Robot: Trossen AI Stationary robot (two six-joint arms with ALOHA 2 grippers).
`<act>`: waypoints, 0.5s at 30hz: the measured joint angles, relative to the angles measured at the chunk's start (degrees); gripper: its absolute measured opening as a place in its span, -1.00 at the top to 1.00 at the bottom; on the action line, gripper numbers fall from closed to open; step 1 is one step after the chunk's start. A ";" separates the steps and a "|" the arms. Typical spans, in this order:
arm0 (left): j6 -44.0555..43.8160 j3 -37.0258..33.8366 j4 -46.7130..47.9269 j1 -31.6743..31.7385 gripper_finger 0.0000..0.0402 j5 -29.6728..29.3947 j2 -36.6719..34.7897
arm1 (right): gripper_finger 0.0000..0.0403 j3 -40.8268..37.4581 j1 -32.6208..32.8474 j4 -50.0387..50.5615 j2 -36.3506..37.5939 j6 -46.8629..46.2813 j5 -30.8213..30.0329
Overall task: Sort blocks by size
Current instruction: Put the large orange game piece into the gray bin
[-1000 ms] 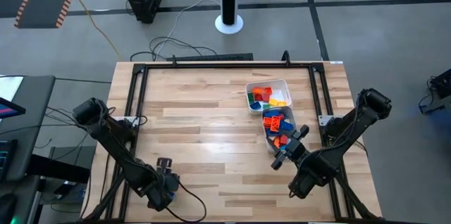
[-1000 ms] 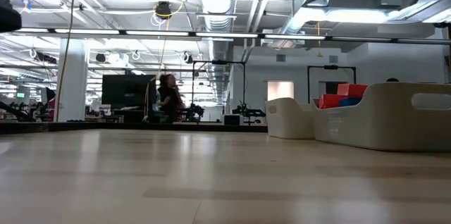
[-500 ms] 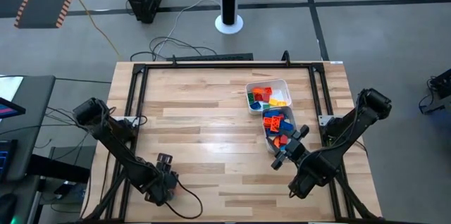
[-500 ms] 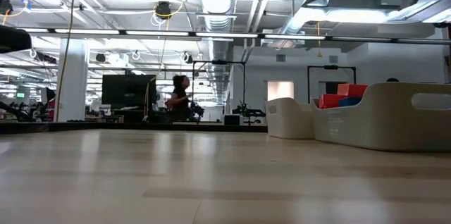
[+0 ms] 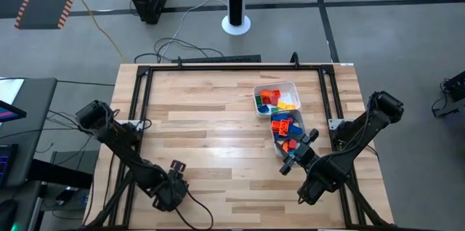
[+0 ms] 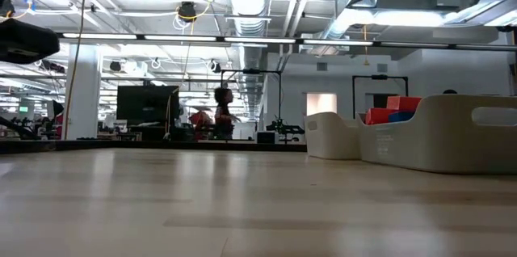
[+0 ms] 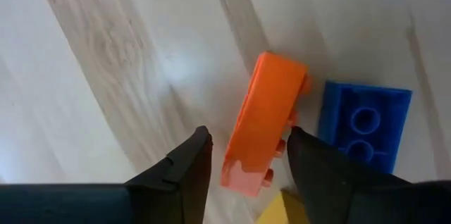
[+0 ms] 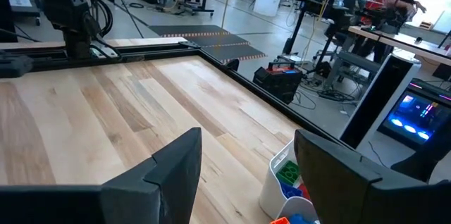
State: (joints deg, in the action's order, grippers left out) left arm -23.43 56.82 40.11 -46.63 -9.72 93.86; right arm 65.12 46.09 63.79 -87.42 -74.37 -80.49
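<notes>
In the left wrist view an orange bar-shaped brick [image 7: 264, 122] lies on the wood between the fingers of my open left gripper [image 7: 246, 136]. A blue brick [image 7: 363, 122] lies underside up beside it, and a yellow brick's corner [image 7: 282, 210] shows. My left gripper [image 5: 175, 167] is near the table's front left, and its body hides these bricks in the high view. My right gripper [image 5: 296, 150] is open and empty over the near white tub [image 5: 275, 138]. Both tubs hold several mixed bricks [image 5: 275, 98]. My left gripper points down with one finger on each long side of the orange brick. One finger [image 7: 310, 160] stands right at the brick's studded side [image 7: 285, 139]. I cannot tell whether it touches. A gap shows at the other finger.
The far white tub [image 5: 256, 89] and the near tub stand end to end at the table's right; both show in the low view [image 6: 444, 136]. A black frame [image 5: 138, 107] runs along the table's left, far and right edges. Bare wood lies across the table's middle [image 5: 211, 126].
My left gripper has moved a little toward the table's right edge, still near the front. In the low view the left arm's dark shape has come further into the picture. My right arm has kept still.
</notes>
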 joint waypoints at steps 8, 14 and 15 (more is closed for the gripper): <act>2.08 -2.52 -1.55 2.00 0.20 1.34 0.00 | -0.27 0.00 0.00 0.02 0.00 0.00 0.00; 4.68 -4.90 -6.31 4.46 0.32 2.01 0.00 | -0.27 0.00 0.00 0.01 0.00 -0.11 0.00; 4.93 -5.19 -6.69 5.01 0.37 1.94 0.00 | -0.27 0.00 0.00 0.00 0.00 -0.13 0.00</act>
State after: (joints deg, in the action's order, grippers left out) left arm -18.50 51.63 33.41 -41.62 -7.78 93.86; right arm 65.12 46.09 63.79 -87.42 -74.50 -80.49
